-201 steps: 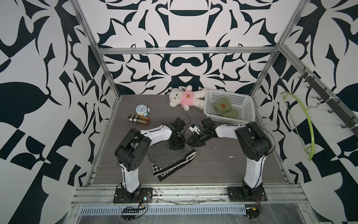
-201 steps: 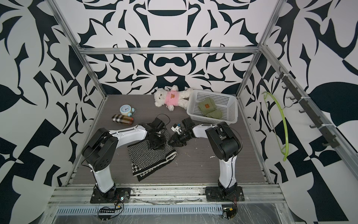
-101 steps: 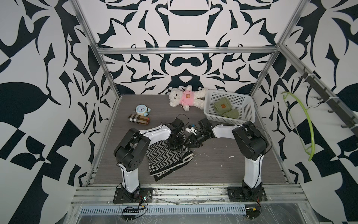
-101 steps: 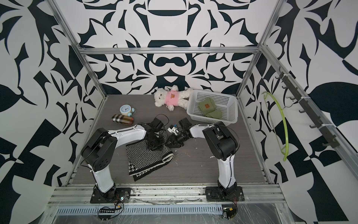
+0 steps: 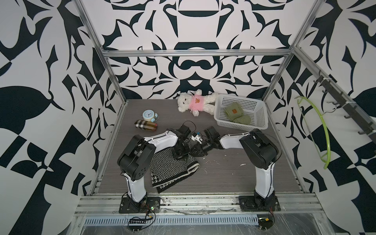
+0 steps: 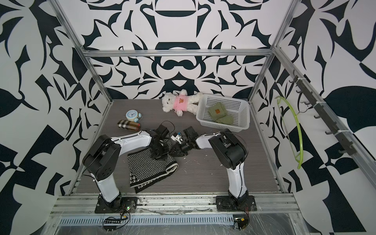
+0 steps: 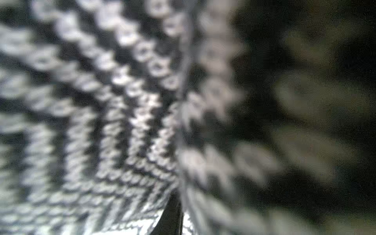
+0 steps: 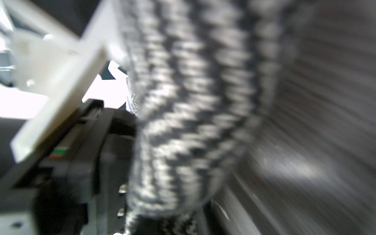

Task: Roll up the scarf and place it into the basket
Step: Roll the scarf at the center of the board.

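Both arms are bent low over the table (image 5: 223, 175). The left arm (image 5: 160, 140) and the right arm (image 5: 234, 140) reach inward until their wrists almost meet. The left gripper (image 5: 179, 156) is down on the far edge of the scarf (image 5: 168, 169). The right gripper (image 5: 195, 152) comes in from the side, just beside it, at the scarf's far right corner. The scarf lies mostly flat on the near-left part of the grey wood-grain table, well apart from the basket (image 5: 260, 116). It is a thick knit with a black and white zigzag pattern and a pale border, and its right edge curls into a soft fold. The basket is white plastic with grid holes and a flared rim. It stands in the far right corner and holds an olive-green knitted piece (image 5: 236, 114). In the left wrist view I see only blurred stitches of the scarf (image 7: 101, 101). In the right wrist view a thick fold of it (image 8: 193, 101) stands close to the lens, also blurred. Both grippers' jaws are mostly closed, but I cannot tell if they hold fabric.
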Available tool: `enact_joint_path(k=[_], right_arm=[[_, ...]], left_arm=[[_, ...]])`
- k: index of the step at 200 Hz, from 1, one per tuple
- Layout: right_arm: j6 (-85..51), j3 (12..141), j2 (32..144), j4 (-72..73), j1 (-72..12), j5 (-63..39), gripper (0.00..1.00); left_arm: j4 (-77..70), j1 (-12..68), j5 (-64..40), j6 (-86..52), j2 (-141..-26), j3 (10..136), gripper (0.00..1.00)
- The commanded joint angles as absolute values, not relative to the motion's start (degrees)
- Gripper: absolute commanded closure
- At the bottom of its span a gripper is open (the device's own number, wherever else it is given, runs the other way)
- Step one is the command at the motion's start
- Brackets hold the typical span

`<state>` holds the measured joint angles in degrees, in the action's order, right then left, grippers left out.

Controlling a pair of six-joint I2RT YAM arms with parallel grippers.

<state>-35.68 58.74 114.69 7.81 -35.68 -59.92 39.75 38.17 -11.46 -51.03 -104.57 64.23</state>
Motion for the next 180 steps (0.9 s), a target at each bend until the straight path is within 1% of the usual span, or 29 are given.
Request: enact_joint_path(k=[1, 21, 36, 47, 58, 69, 90, 106, 125, 180], right_arm=[[-41.46, 57.81, 114.1, 22.13, -42.14, -68.92, 1.0], [-42.1, 56.55, 113.36, 23.81, -42.8, -68.79, 1.0], [-41.06, 56.08, 112.4, 21.95, -42.8, -67.95, 1.0], [-37.68, 56.97, 111.75, 15.06, -42.81, -65.79, 1.0], [-31.22, 59.2, 110.98, 3.21, -42.87, -60.85, 1.0], [-27.77, 60.2, 110.17, -3.63, -42.88, -56.4, 1.0], [-26.11, 61.39, 109.25, -11.03, -42.89, -48.87, 1.0], [-26.15, 61.56, 109.07, -14.5, -42.89, -44.16, 1.0], [-27.1, 60.85, 108.52, -15.03, -42.89, -41.31, 1.0], [-26.57, 61.37, 105.09, -19.17, -42.98, -36.81, 1.0]], left_arm=[[34.03, 38.94, -8.47, -51.33, -109.87, 61.74, 0.79], [33.66, 38.96, -8.64, -51.42, -110.06, 61.62, 0.79], [33.49, 38.94, -8.94, -51.46, -110.06, 61.7, 0.79], [33.55, 38.94, -9.13, -51.28, -109.81, 61.7, 0.79], [34.33, 38.79, -8.81, -50.82, -108.81, 61.87, 0.79], [34.94, 38.29, -8.28, -50.29, -107.1, 61.51, 0.79], [36.24, 36.55, -7.47, -49.56, -102.69, 60.12, 0.79], [37.73, 35.42, -6.98, -48.93, -99.5, 59.48, 0.79], [39.24, 34.83, -6.22, -48.55, -96.12, 59.24, 0.78], [41.51, 33.88, -5.94, -47.69, -90.92, 59.48, 0.78]])
